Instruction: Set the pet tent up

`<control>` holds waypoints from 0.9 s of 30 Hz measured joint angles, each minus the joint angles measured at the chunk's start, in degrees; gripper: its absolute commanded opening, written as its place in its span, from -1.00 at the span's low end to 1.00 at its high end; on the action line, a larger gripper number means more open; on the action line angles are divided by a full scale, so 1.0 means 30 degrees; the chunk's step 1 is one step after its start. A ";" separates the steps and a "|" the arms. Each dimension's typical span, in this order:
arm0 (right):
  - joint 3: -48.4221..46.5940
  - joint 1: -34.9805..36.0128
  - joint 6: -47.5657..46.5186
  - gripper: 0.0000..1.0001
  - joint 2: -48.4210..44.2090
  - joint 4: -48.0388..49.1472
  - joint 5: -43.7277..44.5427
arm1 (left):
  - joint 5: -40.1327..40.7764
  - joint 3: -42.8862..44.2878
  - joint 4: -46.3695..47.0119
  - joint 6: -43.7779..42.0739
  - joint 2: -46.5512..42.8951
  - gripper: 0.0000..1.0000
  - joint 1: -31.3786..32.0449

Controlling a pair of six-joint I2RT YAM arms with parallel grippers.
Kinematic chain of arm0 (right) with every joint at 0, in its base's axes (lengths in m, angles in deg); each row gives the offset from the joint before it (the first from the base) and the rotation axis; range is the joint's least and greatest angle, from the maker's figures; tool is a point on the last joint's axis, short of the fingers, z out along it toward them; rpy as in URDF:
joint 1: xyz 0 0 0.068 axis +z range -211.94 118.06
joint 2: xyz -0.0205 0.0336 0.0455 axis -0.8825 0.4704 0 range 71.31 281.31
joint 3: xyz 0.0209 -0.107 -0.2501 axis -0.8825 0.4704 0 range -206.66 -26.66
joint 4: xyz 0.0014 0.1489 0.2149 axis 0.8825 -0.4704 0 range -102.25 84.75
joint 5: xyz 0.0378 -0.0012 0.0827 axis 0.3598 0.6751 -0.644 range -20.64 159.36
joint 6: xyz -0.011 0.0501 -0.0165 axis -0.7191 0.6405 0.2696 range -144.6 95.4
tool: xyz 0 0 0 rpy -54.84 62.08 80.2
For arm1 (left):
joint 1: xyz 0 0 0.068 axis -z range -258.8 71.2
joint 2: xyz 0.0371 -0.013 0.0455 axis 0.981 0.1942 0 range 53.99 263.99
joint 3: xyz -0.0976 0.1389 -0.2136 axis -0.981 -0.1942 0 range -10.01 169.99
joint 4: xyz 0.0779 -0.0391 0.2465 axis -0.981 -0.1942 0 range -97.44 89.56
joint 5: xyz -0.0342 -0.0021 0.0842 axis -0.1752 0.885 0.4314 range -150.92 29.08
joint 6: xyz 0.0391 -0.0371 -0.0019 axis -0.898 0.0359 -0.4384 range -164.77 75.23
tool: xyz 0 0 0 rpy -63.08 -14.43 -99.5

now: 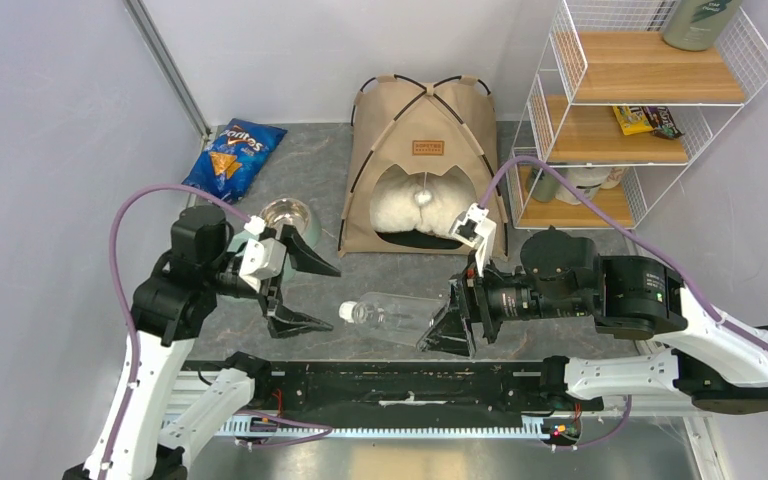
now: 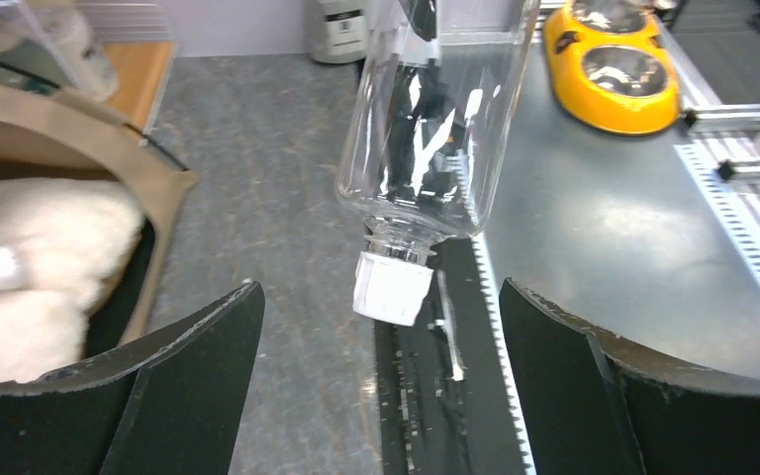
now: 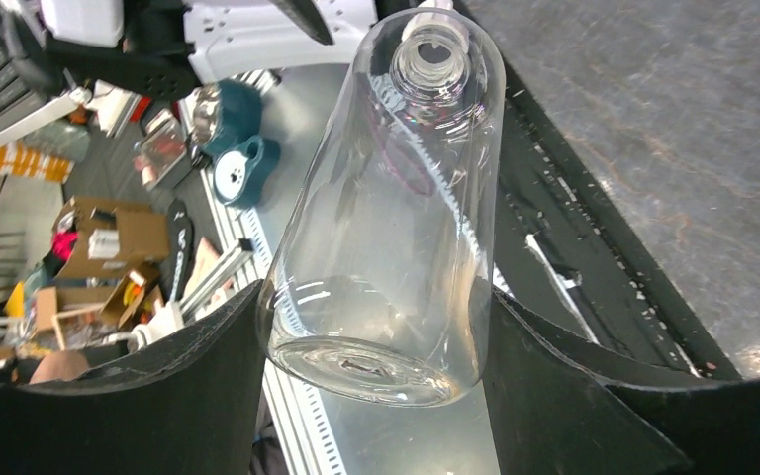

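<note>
The tan pet tent stands at the back centre with its black poles arched and a brown label above the doorway. A fluffy white pillow lies inside. The tent's edge and the pillow also show in the left wrist view. My right gripper is shut on the base of a clear plastic bottle, held level in front of the tent. My left gripper is open and empty, just left of the bottle's white cap.
A blue chip bag lies at the back left, with a metal bowl nearer. A white wire shelf holding snacks and a green bottle stands at the right. A yellow double bowl sits beyond the black front rail.
</note>
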State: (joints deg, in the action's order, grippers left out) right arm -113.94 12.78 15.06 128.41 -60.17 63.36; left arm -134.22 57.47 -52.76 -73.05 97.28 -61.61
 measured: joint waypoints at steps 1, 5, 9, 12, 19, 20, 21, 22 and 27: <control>-0.0007 0.0000 0.0007 -0.07 0.0015 0.0029 -0.0386 | -0.0335 -0.0240 -0.0058 -0.0131 0.0051 0.89 0.0095; -0.0175 0.0000 0.0000 -0.07 0.0291 0.0270 -0.1654 | -0.1719 -0.1188 -0.0546 -0.0328 0.0248 0.83 0.0466; -0.0379 0.0000 -0.0066 -0.07 0.0852 0.0685 -0.2586 | -0.2251 -0.1348 -0.0561 -0.0299 0.0539 0.76 0.0889; -0.0590 0.0000 -0.0153 -0.07 0.1326 0.0801 -0.2914 | -0.2266 -0.1647 -0.0576 -0.0240 0.0583 0.75 0.1355; -0.1275 0.0000 -0.0503 -0.07 0.1668 0.0882 -0.2929 | -0.2127 -0.3031 -0.0663 -0.0102 0.0160 0.63 0.1712; -0.1362 0.0000 -0.0568 -0.07 0.1676 0.0918 -0.2943 | -0.2127 -0.3177 -0.0670 -0.0102 0.0109 0.59 0.1719; -0.1443 0.0000 -0.0605 -0.07 0.1712 0.0969 -0.2994 | -0.2120 -0.3271 -0.0685 -0.0102 0.0095 0.59 0.1727; -0.1515 0.0000 -0.0648 -0.07 0.1756 0.1013 -0.3009 | -0.2142 -0.3300 -0.0685 -0.0102 0.0117 0.60 0.1727; -0.1559 -0.0073 -0.0736 -0.07 0.2229 0.1107 -0.3104 | -0.2113 -0.3293 -0.0678 -0.0102 0.0240 0.73 0.1727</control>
State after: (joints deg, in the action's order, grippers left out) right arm -118.62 12.56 12.85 135.10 -56.84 54.05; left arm -140.56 47.59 -54.79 -73.35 98.00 -56.43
